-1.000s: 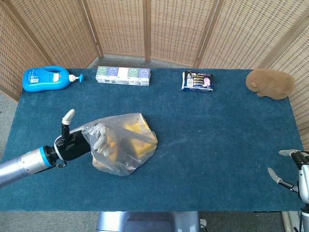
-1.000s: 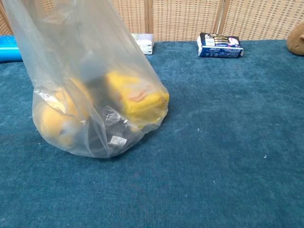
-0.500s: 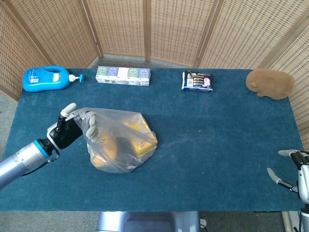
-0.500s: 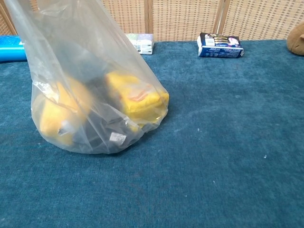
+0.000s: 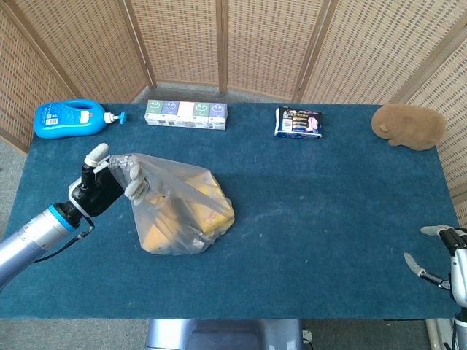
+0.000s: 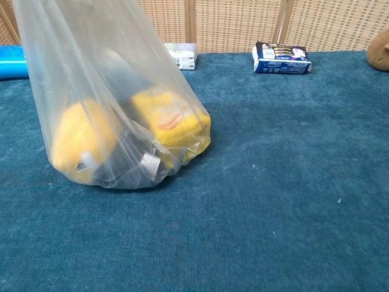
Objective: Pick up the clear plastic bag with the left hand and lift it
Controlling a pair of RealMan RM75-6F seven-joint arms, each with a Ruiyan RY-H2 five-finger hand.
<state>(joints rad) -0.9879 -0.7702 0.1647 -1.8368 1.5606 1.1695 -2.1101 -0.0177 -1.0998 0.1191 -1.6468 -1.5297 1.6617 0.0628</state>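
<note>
Left hand (image 5: 102, 188) fingers (image 5: 134, 183) clutch clear plastic bag (image 5: 179, 211); blue table (image 5: 328, 211), wicker screens (image 5: 219, 44).

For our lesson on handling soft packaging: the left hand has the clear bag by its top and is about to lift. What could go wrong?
1. The left hand holds only bunched film at the top of the clear plastic bag, so the film might slip through the fingers.
2. The yellow items sit low and to one side, so the bag may swing or tilt.
3. The thin film could stretch or tear under the load.
</note>
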